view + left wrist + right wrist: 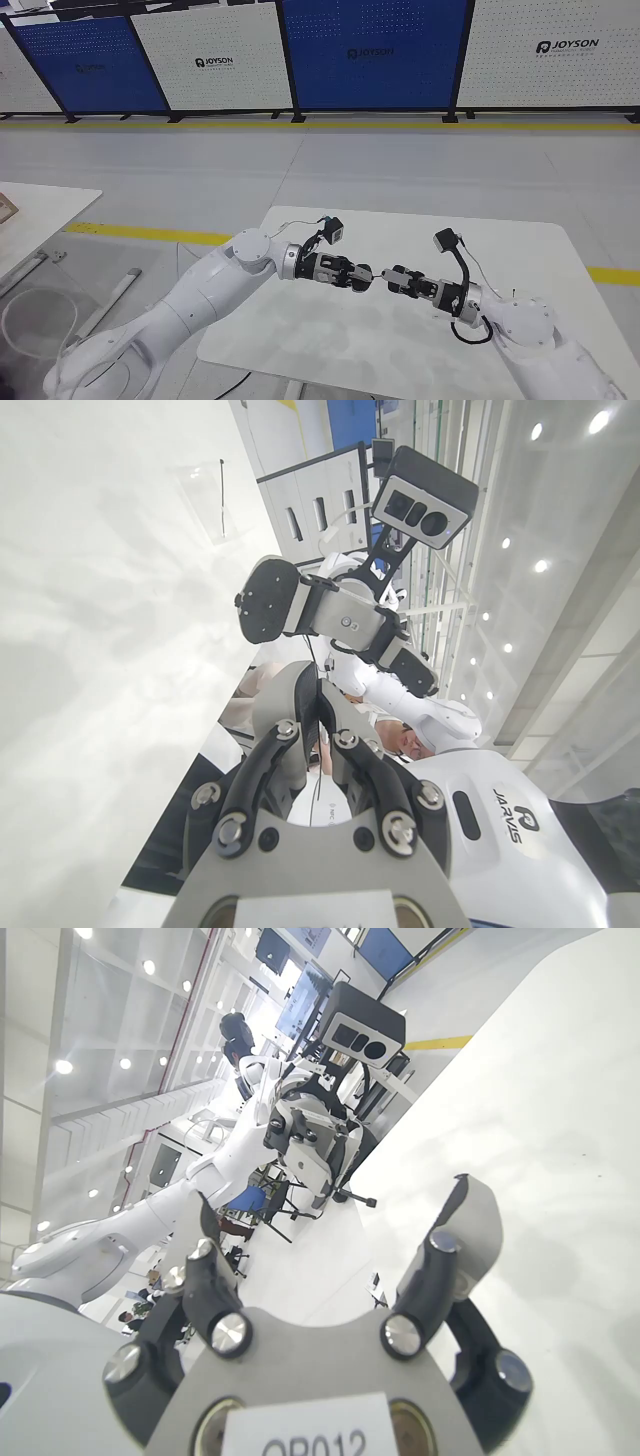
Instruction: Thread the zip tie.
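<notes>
Zip tie [370, 1201]: black and thin, clamped in the left gripper [315, 682], whose fingers are pressed together on the strap. The head end is seen projecting past the fingertips. The rest of the strap is trailed back behind them. The right gripper [335, 1208] is held just opposite the zip tie's head, fingers spread wide, nothing in them. Both grippers are held above the tabletop [480, 240].

Risks, as judged:
- The free end is slim and probably whippy. If the right gripper's fingers are closed slightly off line, the head could be knocked aside or bent away rather than caught.
- Little strap is left between the head and the left fingertips. A close approach could bring the two grippers into contact, and the strap could be jolted or twisted in the clamp.
- The strap is smooth and pinched across a narrow width. A sideways push could make it pivot or slip out, and it would likely drop to the tabletop below.
- Head and tail must be lined up for threading. With the tail trailing behind the left fingers, its direction cannot be told, so a misaimed pass is possible.

Surface: white tabletop, plain, with rounded corners. A second zip tie [222, 497] is laid flat on a clear sheet [200, 500], well apart from the clamped zip tie.

Room: grey floor [400, 170] beyond the zip tie, crossed by a yellow line [140, 233]. Blue and white perforated panels [375, 50] are stood along the far side. A second white table [40, 205] is set well off to the left-arm side of the zip tie.
</notes>
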Tool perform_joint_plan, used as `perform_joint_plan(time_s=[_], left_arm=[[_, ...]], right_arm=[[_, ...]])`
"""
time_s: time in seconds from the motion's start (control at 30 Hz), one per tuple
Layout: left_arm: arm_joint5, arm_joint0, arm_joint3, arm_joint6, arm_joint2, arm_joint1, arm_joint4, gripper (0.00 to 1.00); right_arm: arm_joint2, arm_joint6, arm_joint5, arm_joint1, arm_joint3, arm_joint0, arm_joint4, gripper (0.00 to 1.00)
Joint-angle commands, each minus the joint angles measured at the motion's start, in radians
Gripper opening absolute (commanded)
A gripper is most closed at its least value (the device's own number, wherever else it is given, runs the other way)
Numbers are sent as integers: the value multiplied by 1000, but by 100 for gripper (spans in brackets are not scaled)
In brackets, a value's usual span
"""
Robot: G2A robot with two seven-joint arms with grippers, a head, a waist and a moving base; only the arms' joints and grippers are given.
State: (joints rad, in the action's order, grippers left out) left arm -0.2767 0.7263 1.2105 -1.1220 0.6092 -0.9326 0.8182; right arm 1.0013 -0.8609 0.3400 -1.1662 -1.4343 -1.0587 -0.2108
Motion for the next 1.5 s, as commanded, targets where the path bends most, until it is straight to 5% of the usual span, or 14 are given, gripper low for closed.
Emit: perform_joint_plan(time_s=[0.0, 0.07, 0.53, 0.83, 1.13, 1.17, 1.2, 1.23, 1.27, 1.47], left_arm=[[-1, 3, 9, -1, 5, 0, -7, 0], [2, 8, 16, -3, 12, 0, -10, 0], [37, 24, 28, 7, 47, -5, -38, 0], [50, 27, 16, 7, 61, -13, -47, 0], [68, 26, 22, -2, 69, -20, -85, 0], [76, 25, 23, -9, 68, -21, -86, 7], [84, 20, 23, -17, 68, -21, -97, 42], [83, 21, 23, -14, 69, -22, -95, 94], [84, 22, 24, -15, 71, -23, -90, 100], [87, 23, 21, -13, 77, -29, -94, 100]], right_arm=[[1, -3, 0, -1, 5, 1, 0, 47], [1, -7, 0, -2, 12, 3, -1, 37], [19, -16, 0, -6, 17, -8, -5, 25], [22, -19, 0, -9, 22, -3, -9, 0], [31, -23, 0, -9, 26, -6, -13, 0], [31, -24, 0, -9, 27, -6, -13, 0], [32, -25, 0, -10, 29, -6, -13, 0], [32, -26, 0, -10, 31, -6, -14, 0], [31, -26, 0, -10, 32, -6, -13, 0], [30, -29, 0, -12, 40, -3, -12, 0]])
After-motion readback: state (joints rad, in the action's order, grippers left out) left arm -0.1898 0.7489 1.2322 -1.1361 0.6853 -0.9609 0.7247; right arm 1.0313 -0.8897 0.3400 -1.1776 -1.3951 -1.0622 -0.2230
